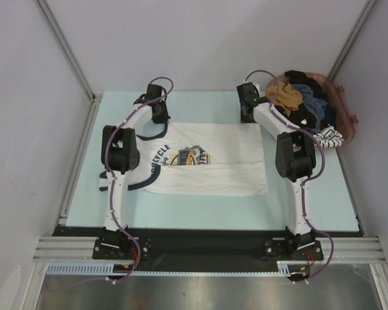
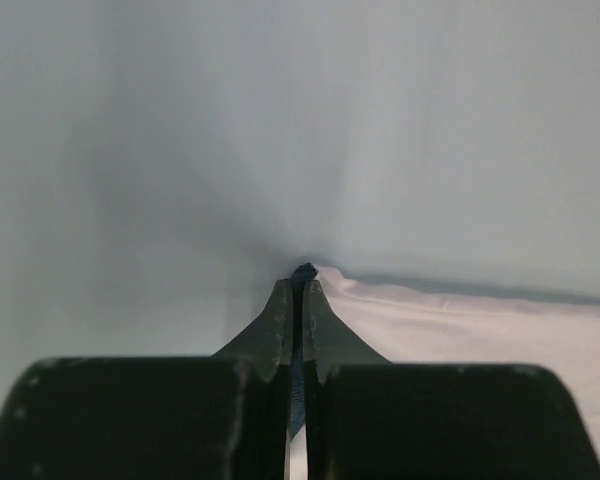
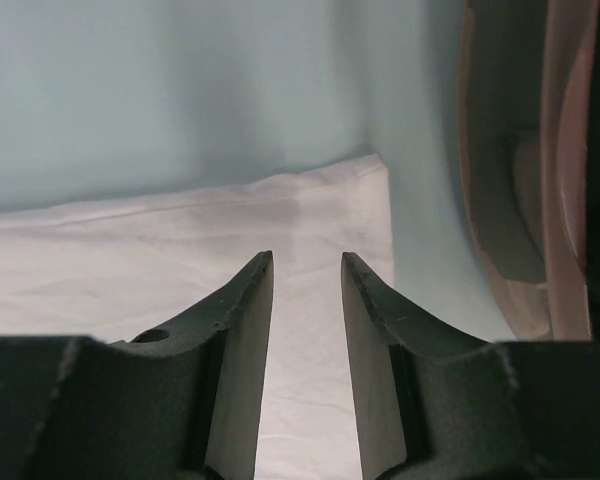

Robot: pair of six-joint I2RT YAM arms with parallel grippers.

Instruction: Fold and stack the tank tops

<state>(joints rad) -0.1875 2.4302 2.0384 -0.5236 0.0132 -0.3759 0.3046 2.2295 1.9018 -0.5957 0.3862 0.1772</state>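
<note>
The white tank top [image 1: 207,171] with navy trim and a printed chest logo lies flat across the pale blue mat, straps to the left. My left gripper [image 1: 160,119] is at its far left edge, shut on the navy trim [image 2: 304,270], which pokes out between the closed tips [image 2: 302,285]. My right gripper [image 1: 247,116] is open over the far right corner of the white cloth [image 3: 130,260], with the fingertips [image 3: 307,262] apart and nothing between them. A slate-blue cloth [image 1: 308,95] shows in the basket pile; I cannot tell whether it is the grey-blue tank top.
A brownish see-through basket [image 1: 346,110] at the back right holds mustard, black and striped clothes; its wall [image 3: 565,170] is close on the right of my right gripper. Grey walls enclose the mat [image 1: 310,200] on three sides.
</note>
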